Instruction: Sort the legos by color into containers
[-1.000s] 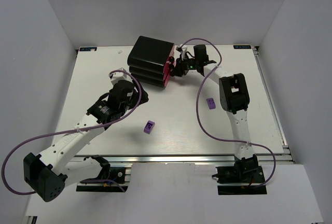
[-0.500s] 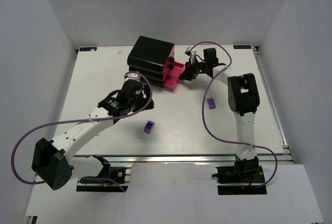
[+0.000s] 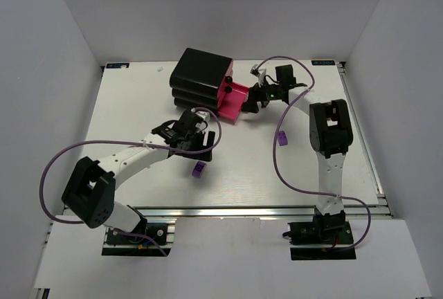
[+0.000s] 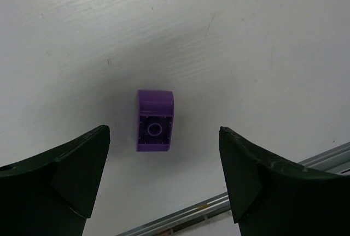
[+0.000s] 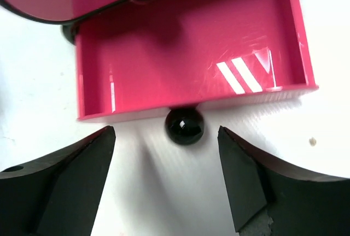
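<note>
Count first: I see two small purple plastic lego bricks on the white table [image 3: 138, 105]; one brick [image 3: 199, 169] near the front edge, other brick [image 3: 281, 137] lies apart to the right beside the R arm's link; one glossy black boxy cabinet [image 3: 201, 74] at the back w/ three stacked magenta-pink drawers, two shut, one pink drawer [image 3: 233, 100] pulled out toward the right; one black round knob [image 5: 184, 125] on its front wall, interior looks bare in the R wrist view. Left gripper [image 3: 199, 148] hangs over the near brick, fingers spread wide w/ the brick [image 4: 155, 121] between them, untouched. Right gripper [image 3: 250, 100] is also spread wide, straddling the knob w/o contact.
</note>
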Controlling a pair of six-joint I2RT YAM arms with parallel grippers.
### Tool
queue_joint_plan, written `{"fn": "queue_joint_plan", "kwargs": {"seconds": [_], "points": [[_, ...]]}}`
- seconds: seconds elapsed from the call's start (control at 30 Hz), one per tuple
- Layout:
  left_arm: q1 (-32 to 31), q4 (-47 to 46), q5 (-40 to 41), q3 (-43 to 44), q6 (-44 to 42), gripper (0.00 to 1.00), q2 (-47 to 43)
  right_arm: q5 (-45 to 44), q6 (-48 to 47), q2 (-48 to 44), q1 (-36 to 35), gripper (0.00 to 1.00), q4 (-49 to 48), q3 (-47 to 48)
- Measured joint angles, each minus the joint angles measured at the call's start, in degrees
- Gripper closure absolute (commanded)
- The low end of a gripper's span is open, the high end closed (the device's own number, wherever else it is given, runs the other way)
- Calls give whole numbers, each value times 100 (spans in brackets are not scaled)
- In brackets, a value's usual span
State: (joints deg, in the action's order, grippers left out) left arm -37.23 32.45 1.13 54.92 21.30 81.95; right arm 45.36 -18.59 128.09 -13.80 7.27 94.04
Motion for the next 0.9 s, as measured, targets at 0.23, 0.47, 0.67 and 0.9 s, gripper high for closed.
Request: {"fn": "queue_joint_plan", "kwargs": {"seconds": [0.23, 0.47, 0.67, 0.9], "points": [[-50, 55, -457, -57, -308, 16, 455, -348, 236, -1303, 273, 11, -90, -916], [-229, 98, -339, -70, -308, 53, 1185, -962, 767, -2437, 732, 11, -584, -1462], [-369, 96, 70, -42, -258, 75, 1233, -817, 1172, -2653, 1067, 26, -940, -2011], [-426, 540, 466, 750, -284, 90, 1250, -686, 1204, -2723, 1145, 100, -868, -2092]]}}
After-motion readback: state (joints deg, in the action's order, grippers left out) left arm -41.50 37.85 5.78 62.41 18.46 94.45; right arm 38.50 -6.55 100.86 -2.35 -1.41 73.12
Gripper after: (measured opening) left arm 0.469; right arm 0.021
